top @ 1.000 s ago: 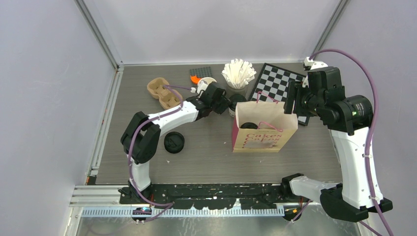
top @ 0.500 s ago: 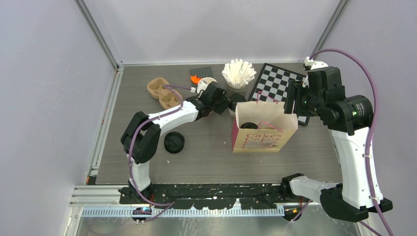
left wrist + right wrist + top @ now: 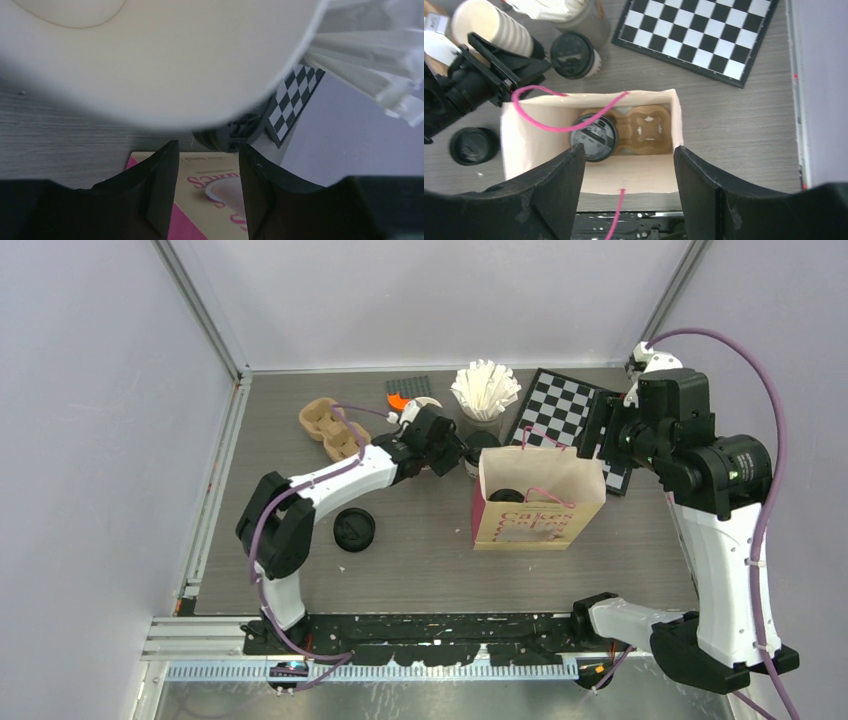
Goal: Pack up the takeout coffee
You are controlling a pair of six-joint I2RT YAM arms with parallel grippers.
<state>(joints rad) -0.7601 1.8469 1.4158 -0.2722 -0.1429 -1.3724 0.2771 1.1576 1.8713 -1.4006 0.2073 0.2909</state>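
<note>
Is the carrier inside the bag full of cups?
No: the carrier holds one lidded cup; the space beside it is empty.

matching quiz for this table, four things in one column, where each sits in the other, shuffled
1 brown cardboard carrier holding a black-lidded cream paper cup
2 empty brown cardboard carrier
3 black-and-white checkered board
4 bundle of white paper-wrapped straws

A flat at the far right
B inside the tan paper bag
C lying at the far left
D fanned upright behind the bag

Pairs: 1-B, 2-C, 3-A, 4-D
</note>
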